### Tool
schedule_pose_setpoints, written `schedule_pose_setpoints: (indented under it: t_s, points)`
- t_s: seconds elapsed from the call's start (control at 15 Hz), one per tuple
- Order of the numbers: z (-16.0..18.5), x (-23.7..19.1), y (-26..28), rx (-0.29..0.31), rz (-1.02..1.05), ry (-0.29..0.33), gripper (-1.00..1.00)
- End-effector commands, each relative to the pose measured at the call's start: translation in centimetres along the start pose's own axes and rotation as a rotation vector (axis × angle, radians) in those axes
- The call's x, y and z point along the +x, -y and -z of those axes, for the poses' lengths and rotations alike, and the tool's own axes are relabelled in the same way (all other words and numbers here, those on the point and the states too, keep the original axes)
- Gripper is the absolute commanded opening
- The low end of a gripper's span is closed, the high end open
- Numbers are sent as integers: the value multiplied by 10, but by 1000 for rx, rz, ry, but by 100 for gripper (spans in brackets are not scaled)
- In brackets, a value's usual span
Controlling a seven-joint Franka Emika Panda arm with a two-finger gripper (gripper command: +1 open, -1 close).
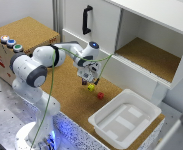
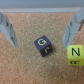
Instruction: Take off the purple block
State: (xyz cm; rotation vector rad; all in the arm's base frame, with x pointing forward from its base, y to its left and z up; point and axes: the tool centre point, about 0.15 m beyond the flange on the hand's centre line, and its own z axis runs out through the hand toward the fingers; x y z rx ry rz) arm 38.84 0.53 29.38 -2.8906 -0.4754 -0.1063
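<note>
On the exterior view's left sits a cork-topped box with coloured buttons (image 1: pixel 10 43), while mid-scene the gripper (image 1: pixel 85 80) hangs wide and empty. In the wrist view the purple block (image 2: pixel 43 47) lies between its spread fingers (image 2: pixel 10 31), not yet grasped, on the cork surface (image 1: pixel 71 95). A yellow block (image 1: pixel 91 87), red block (image 1: pixel 100 95), white bin (image 1: pixel 124 119) and open cabinet (image 1: pixel 146 55) follow rightward.

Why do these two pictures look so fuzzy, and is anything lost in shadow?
Exterior view: soft all over, even light, the cubby dim inside. Wrist view: blurry, yet the G on the purple block and the N on the yellow block still read; each block casts a small shadow.
</note>
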Motion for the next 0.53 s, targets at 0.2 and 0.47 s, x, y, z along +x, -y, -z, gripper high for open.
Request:
schedule_pose_setpoints:
  t_s: [0.2, 0.47]
  points:
    - [-34, 38, 31, -112, 346, -23, 100]
    - [-52, 29, 29, -107, 486, 2, 100]
